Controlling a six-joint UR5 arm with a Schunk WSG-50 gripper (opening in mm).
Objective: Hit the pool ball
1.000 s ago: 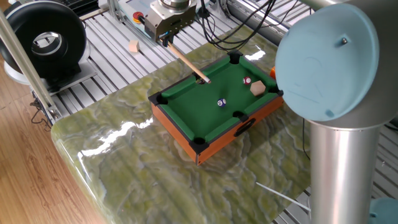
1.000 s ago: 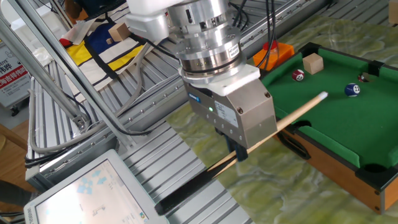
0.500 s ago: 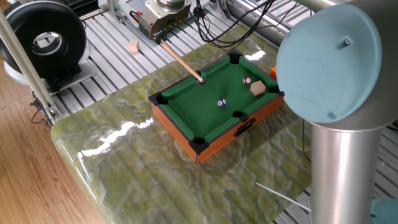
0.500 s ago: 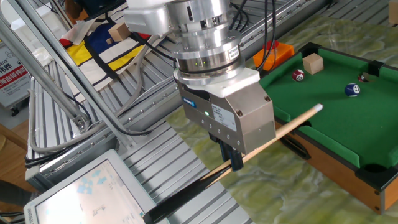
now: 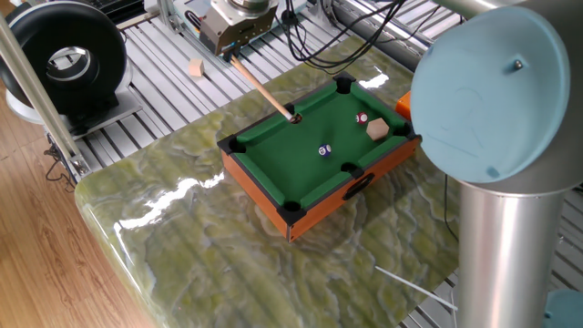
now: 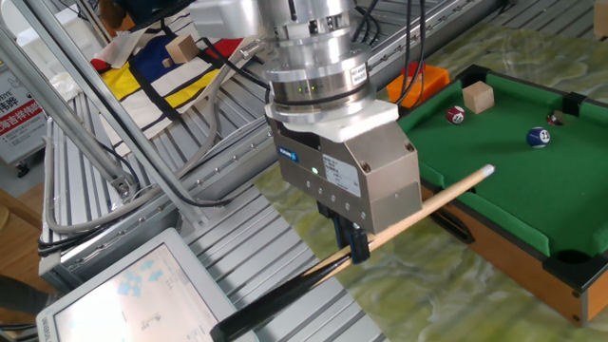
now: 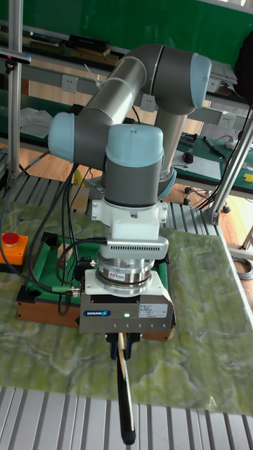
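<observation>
From one fixed view, the small pool table sits on the green marbled bench, its orange-sided frame angled toward the bench's near edge. The pool ball lies on the felt near the middle, a little toward the near long rail. The red-and-white ball and the wooden cube sit just beside each other toward the far right corner of the felt. The gripper is off the table's far left side, and the cue stick slants from it down over the rail, its tip resting short of the pool ball, well apart from it.

From the other fixed view, the gripper has its dark fingers closed onto the cue stick, whose pale tip reaches over the felt while its dark butt trails back over the slatted frame. The pool ball lies beyond the tip.

In the tall fixed view, the gripper points down, pinching the cue stick; the pool ball is hidden.
</observation>
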